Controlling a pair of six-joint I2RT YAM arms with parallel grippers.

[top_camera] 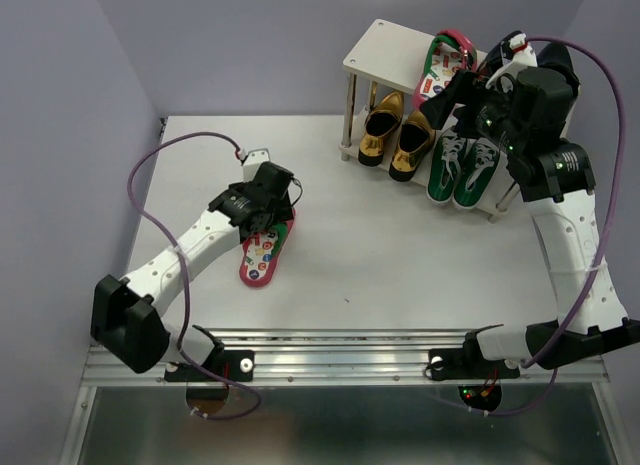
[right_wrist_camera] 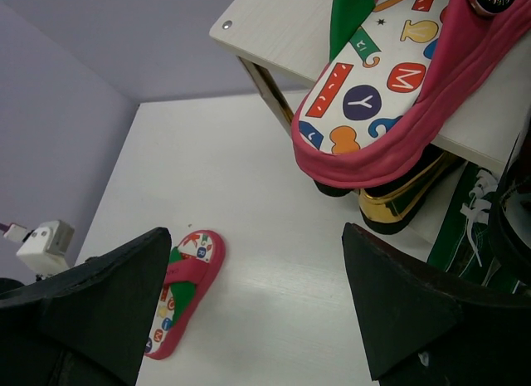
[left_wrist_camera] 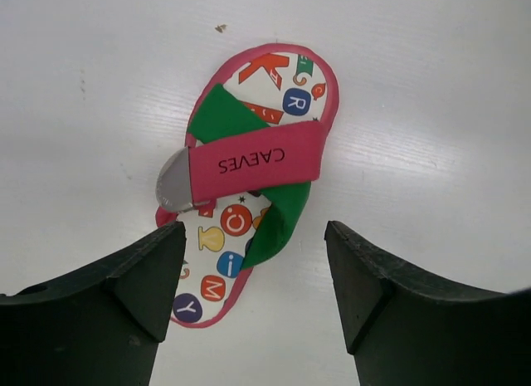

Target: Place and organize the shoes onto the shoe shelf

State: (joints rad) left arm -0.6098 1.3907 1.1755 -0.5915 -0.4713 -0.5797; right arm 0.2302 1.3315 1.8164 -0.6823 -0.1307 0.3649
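One red-pink flip-flop [top_camera: 262, 253] with green and pink straps lies on the white table; it also shows in the left wrist view [left_wrist_camera: 249, 166] and the right wrist view [right_wrist_camera: 182, 290]. My left gripper [top_camera: 268, 213] hangs open well above it, touching nothing. The second flip-flop [top_camera: 443, 63] lies on the cream top board of the shoe shelf [top_camera: 385, 53], its heel overhanging the edge [right_wrist_camera: 390, 95]. My right gripper [top_camera: 452, 93] is open and empty beside that heel [right_wrist_camera: 257, 236]. The black loafers are hidden.
Gold loafers [top_camera: 395, 133] and green white-laced sneakers [top_camera: 462, 167] stand under the shelf board; both show in the right wrist view, the gold [right_wrist_camera: 402, 205] and the green [right_wrist_camera: 469, 228]. Thin metal legs [top_camera: 352, 115] hold the shelf. Purple walls close the back and left.
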